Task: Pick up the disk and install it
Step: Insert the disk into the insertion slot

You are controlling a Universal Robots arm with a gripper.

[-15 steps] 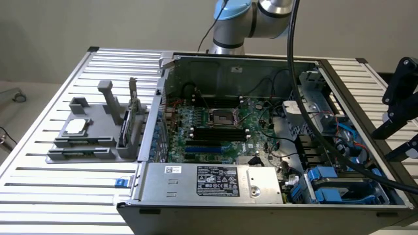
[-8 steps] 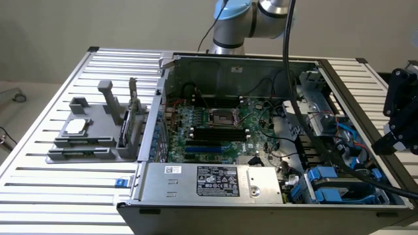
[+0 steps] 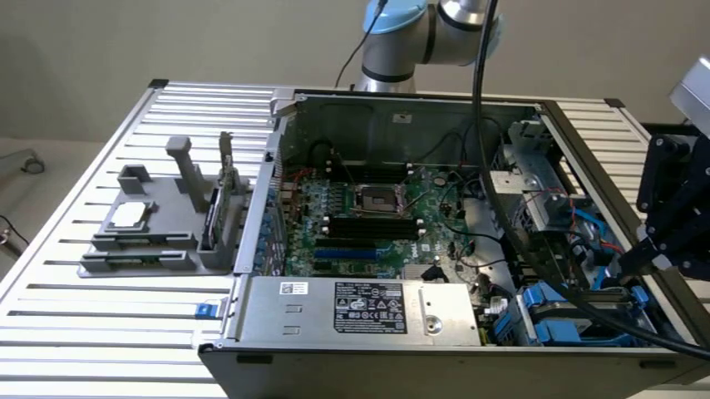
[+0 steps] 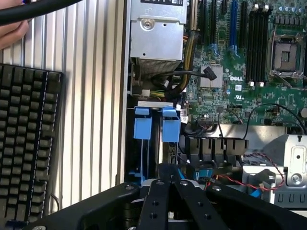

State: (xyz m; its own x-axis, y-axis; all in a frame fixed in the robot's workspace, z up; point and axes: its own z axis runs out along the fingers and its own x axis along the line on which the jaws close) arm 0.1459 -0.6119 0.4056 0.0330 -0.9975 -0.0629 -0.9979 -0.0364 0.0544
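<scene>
On the bench (image 3: 78, 332), well to the exterior view's left of the silver power supply box (image 3: 367, 309), stands a grey holder (image 3: 155, 224) with small parts, and beyond the box lies the green motherboard (image 3: 367, 208). Just to the exterior view's right of the box, the disk (image 3: 551, 306) in its blue carrier sits in the drive bay. Further right of the box the black end effector (image 4: 168, 168) hangs over this bay, clenched tight, and I cannot tell if it pinches anything.

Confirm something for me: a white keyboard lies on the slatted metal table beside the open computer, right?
Not white: the keyboard is black, as the wrist view shows. It does lie on the slatted metal table beside the open computer.
</scene>
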